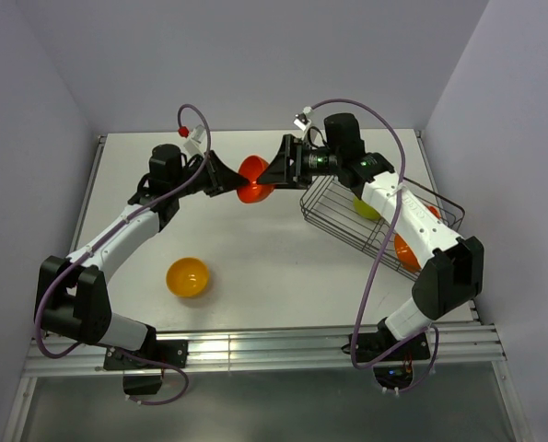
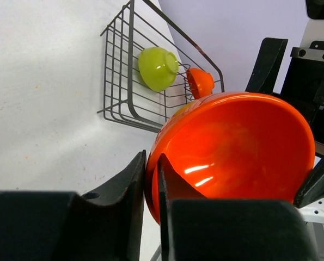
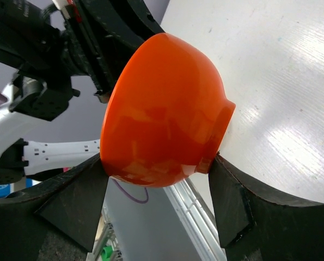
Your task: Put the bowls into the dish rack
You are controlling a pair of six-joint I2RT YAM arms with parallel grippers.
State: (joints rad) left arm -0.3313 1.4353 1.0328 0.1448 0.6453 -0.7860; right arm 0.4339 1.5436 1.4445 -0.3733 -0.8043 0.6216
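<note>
A red-orange bowl [image 1: 253,180] hangs in the air between both grippers above the far middle of the table. My left gripper [image 1: 229,178] is shut on its rim [image 2: 152,174], one finger inside and one outside. My right gripper [image 1: 272,170] spans the bowl's outside [image 3: 157,162], one finger at the rim and one at the foot, both touching. The dark wire dish rack [image 1: 333,216] stands at the right, holding a lime green bowl [image 1: 366,207] and another red-orange bowl [image 1: 405,250]. A yellow-orange bowl [image 1: 187,277] sits upright on the table at the near left. The white bowl is out of view.
In the left wrist view the rack [image 2: 121,81] lies beyond the held bowl [image 2: 238,152], with the lime bowl [image 2: 157,68] and the red-orange bowl [image 2: 200,81] inside it. The right arm reaches over the rack. Walls close the table on three sides.
</note>
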